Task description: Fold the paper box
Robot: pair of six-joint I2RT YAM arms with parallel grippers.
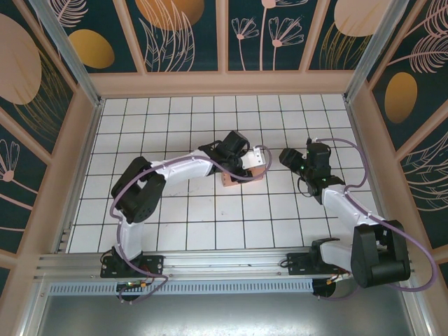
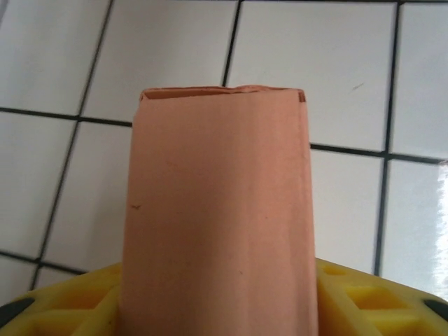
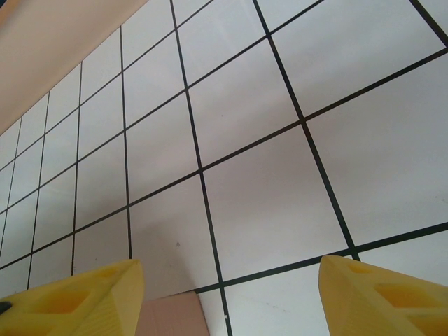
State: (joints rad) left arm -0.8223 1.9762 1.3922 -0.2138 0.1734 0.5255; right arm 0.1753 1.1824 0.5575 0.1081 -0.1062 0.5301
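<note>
The left fingers (image 2: 70,304) are spread wide, and the paper box (image 2: 220,210) fills the gap between them. Its long sides meet the inner face of each finger, so they appear to be gripping it. The box runs straight out ahead of the fingers. Its far end shows folded edges and sits over the white tiled table (image 2: 350,63).

The right fingers (image 3: 77,301) are well parted and hold nothing. Only one corner of the box shows in the right wrist view, just beside the left-hand finger at the lower edge. Bare tiles stretch ahead of them to the beige wall (image 3: 56,49).

From above, the box lies near the middle of the table, at the left fingers and well apart from every wall.
</note>
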